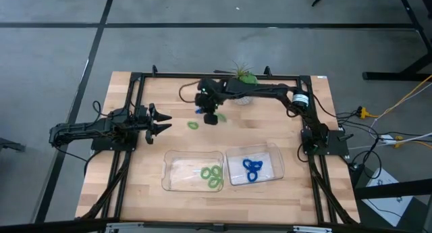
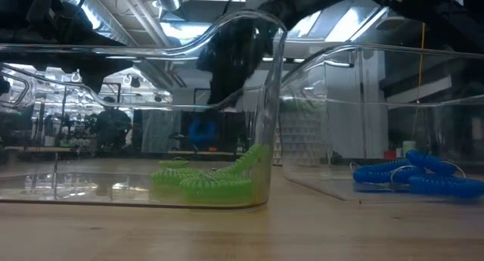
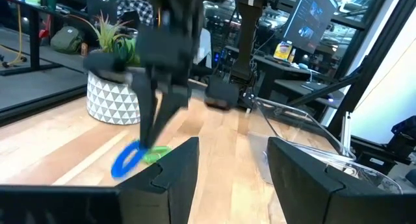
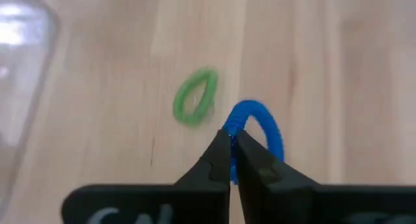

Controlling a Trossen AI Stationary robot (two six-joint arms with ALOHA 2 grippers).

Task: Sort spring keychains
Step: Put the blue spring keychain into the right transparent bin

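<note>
Your right gripper (image 4: 230, 160) is over the middle of the counter (image 1: 135, 186), toward the far edge, fingers pinched shut on a blue keychain (image 4: 255, 130); in the right wrist view the coil sticks out past the fingertips and you can't tell if it's off the wood. In the left wrist view the same blue loop hangs at the tips of the right fingers. One loose green keychain (image 1: 194, 125) lies flat on the counter just beside the right gripper (image 1: 210, 117), on its left-arm side, not touching the blue one. Left gripper (image 1: 164, 122) waits near the left edge of the counter, fingers spread open and empty, pointed at the middle. Two clear trays sit side by side near the front edge: the left tray (image 1: 170, 159) holds the green keychains (image 1: 212, 175), piled against its right end; the right tray (image 1: 273, 152) holds the blue keychains (image 1: 253, 169) in one clump. The low view confirms green coils (image 2: 212, 181) against the tray wall and blue coils (image 2: 416, 176) in the other. Potted plant (image 1: 243, 78) stands at the far edge, behind the right arm.
</note>
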